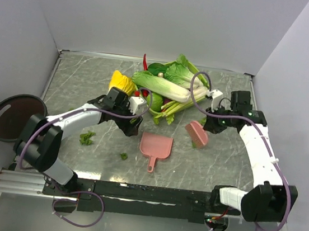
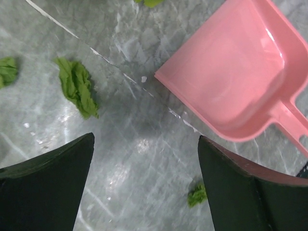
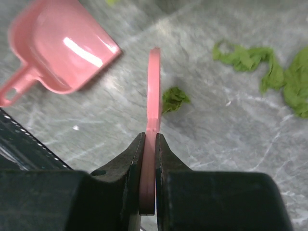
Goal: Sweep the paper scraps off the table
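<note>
Small green paper scraps lie on the grey marble table (image 1: 79, 84): one at the left (image 1: 87, 137), one near the dustpan handle (image 1: 123, 156). A pink dustpan (image 1: 155, 146) lies flat mid-table. My left gripper (image 1: 132, 127) hovers just left of it, open and empty; its wrist view shows the dustpan (image 2: 236, 72) and scraps (image 2: 77, 86) (image 2: 197, 195) below the open gripper (image 2: 146, 144). My right gripper (image 3: 149, 137) is shut on a flat pink scraper (image 3: 154, 91), its edge down next to a scrap (image 3: 174, 98). More scraps (image 3: 245, 57) lie beyond. The scraper (image 1: 197, 133) is right of the dustpan.
A pile of cabbages and greens (image 1: 169, 86) with a yellow-and-white cabbage (image 1: 122, 82) fills the back middle. A round dark brown bin (image 1: 14, 115) hangs off the table's left edge. White walls enclose the back and sides.
</note>
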`<action>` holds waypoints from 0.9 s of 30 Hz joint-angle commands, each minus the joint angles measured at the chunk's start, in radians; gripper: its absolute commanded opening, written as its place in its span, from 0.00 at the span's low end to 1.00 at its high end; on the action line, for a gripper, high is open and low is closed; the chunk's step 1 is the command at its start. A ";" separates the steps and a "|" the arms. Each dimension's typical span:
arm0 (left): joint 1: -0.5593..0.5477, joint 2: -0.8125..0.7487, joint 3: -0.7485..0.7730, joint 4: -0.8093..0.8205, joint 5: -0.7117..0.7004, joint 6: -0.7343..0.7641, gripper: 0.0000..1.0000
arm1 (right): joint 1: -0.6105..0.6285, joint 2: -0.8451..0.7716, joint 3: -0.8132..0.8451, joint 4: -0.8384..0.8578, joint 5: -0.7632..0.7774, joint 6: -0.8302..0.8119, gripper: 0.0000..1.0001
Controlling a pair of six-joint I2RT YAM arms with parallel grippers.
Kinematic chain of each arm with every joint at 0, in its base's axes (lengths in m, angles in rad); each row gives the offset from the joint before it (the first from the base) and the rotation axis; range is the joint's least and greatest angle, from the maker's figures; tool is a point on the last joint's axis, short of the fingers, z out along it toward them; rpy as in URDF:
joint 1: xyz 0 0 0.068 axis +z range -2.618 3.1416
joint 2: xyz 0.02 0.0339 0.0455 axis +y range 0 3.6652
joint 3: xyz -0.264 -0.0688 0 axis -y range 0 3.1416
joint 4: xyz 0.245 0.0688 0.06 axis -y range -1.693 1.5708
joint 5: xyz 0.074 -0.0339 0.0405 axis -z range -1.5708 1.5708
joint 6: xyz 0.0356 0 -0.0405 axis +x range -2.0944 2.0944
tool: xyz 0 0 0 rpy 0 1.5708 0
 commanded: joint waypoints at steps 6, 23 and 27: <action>-0.072 0.155 0.087 0.074 -0.044 -0.134 0.88 | 0.002 -0.168 0.105 0.094 0.006 0.179 0.00; -0.129 0.266 0.161 0.022 -0.053 -0.158 0.52 | -0.031 -0.165 0.103 0.206 0.194 0.207 0.00; -0.132 0.274 0.164 0.016 -0.049 -0.154 0.45 | -0.031 -0.142 0.120 0.214 0.186 0.210 0.00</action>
